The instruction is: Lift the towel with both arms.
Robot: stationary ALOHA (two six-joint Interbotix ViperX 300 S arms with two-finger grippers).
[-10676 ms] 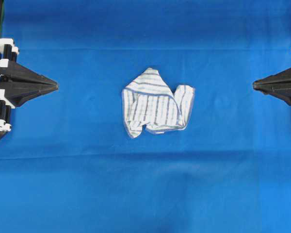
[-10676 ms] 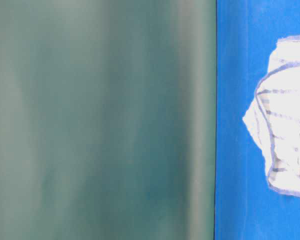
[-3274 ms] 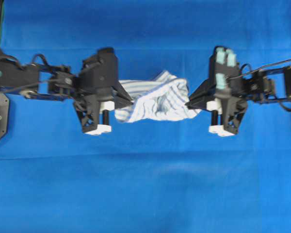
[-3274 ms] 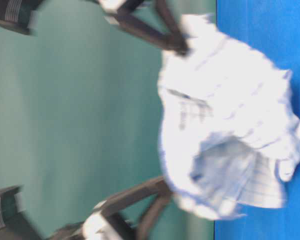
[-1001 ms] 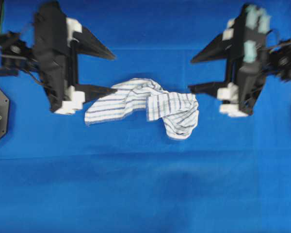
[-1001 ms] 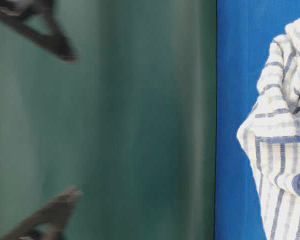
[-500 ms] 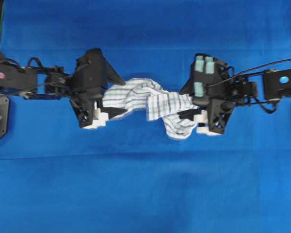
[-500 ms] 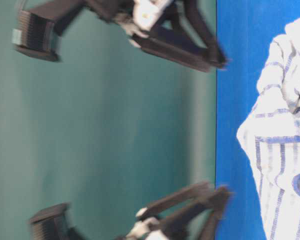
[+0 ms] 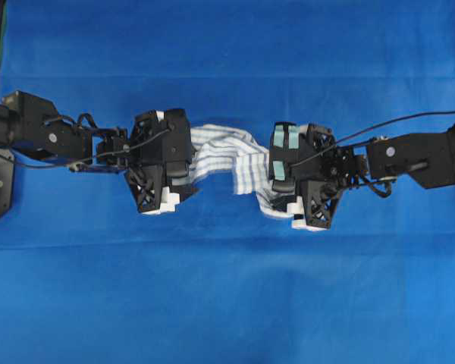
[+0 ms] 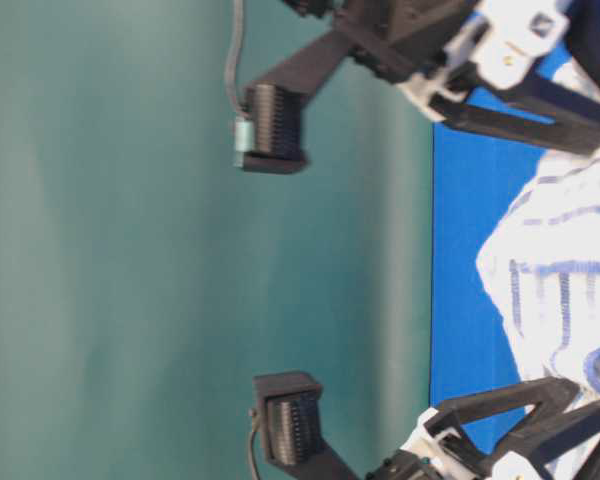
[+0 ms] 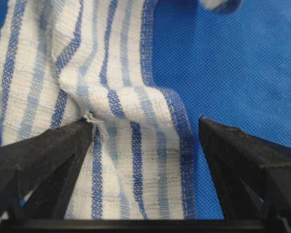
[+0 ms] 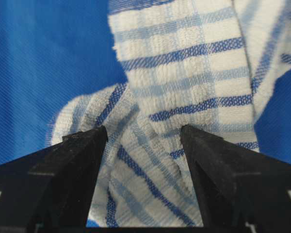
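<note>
Towel (image 9: 227,155) bunched mid-tablecloth (image 9: 227,303); left gripper (image 11: 145,133) at 9 o'clock, right gripper (image 12: 143,133) at 3, both jaws wide, straddling folds (nothing pinched). Risk: closing on one loose layer, cloth slipping out

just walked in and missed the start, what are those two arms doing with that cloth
Two robot arms are set to pick up a striped towel lying crumpled on a blue tablecloth. The left gripper and the right gripper are each down at one end of the towel, jaws open with a fold of cloth between the fingers. Neither has closed, so the towel is not lifted yet.
</note>
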